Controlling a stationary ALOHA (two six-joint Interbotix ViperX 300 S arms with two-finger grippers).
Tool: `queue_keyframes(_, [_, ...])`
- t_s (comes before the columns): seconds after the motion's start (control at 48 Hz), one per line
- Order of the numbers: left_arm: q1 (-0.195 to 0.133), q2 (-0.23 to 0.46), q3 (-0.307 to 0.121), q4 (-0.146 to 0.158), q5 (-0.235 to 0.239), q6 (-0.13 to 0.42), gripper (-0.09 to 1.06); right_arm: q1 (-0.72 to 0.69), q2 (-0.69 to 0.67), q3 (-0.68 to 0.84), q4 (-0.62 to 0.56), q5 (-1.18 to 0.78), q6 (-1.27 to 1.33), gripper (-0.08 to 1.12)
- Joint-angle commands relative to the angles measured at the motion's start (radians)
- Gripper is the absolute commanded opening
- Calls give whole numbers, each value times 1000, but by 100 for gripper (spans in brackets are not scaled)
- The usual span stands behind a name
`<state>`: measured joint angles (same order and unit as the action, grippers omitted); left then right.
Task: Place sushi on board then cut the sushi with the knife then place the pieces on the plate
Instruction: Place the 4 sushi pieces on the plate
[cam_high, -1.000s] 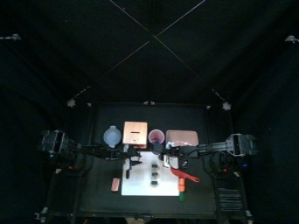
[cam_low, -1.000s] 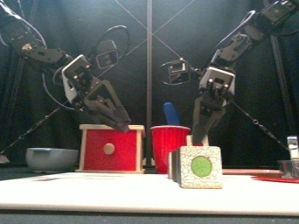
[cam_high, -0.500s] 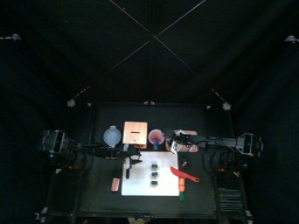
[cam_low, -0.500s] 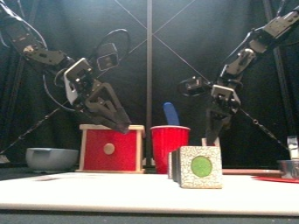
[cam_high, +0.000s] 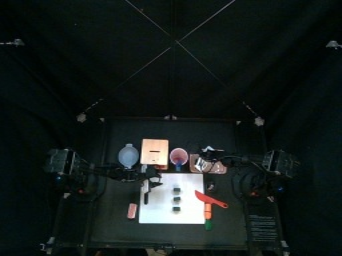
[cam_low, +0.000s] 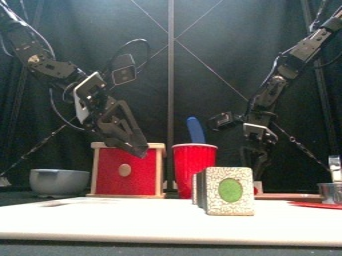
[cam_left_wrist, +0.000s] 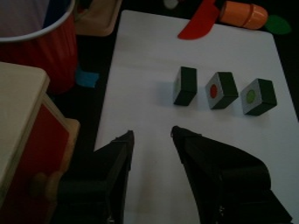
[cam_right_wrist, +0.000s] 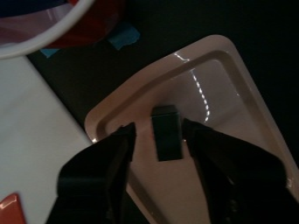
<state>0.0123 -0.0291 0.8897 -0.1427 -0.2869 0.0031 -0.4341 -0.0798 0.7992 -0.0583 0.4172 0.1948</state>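
Observation:
Three dark green sushi pieces (cam_left_wrist: 219, 90) lie in a row on the white cutting board (cam_high: 187, 215). In the right wrist view my right gripper (cam_right_wrist: 166, 140) is opening around another sushi piece (cam_right_wrist: 166, 131), just above the pink tray (cam_right_wrist: 222, 83). From above, that gripper (cam_high: 207, 165) is at the tray's (cam_high: 210, 155) front edge. My left gripper (cam_left_wrist: 152, 144) hangs open over the board's left part, behind the row, touching nothing. The red knife (cam_high: 207, 201) lies on the board's right side. The blue knife (cam_low: 195, 129) stands in the red cup (cam_low: 195, 160).
The wooden box (cam_high: 155, 152) with a red drawer front (cam_low: 126, 170) and the blue-grey bowl (cam_high: 127, 155) stand at the back left. An orange and green toy food (cam_left_wrist: 247, 12) lies past the red knife. A small orange-red thing (cam_high: 132, 210) lies left of the board.
My right gripper has moved from over the board back and to the right, to the pink tray, and is letting go of a sushi piece there. The left arm has barely moved.

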Motion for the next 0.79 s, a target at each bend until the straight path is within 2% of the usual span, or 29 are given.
queue_keyframes(0.021, [3, -6, -15, -2, -5, 0, 79, 0, -43, -9, 2, -2, -2, 88])
queue_keyframes(0.167, [3, -6, -18, -2, -3, 0, 79, 31, -89, -15, 17, 0, 2, 88])
queue_keyframes(0.417, [2, -6, -17, -8, 2, -3, 79, 250, -127, -71, 69, -9, 5, 88])
queue_keyframes(0.583, [6, -6, -17, -8, 34, -3, 79, 357, -98, -110, 107, -44, 3, 88])
queue_keyframes(0.792, [6, -8, -18, -8, 69, -3, 79, 405, -60, -124, 152, -107, 5, 88])
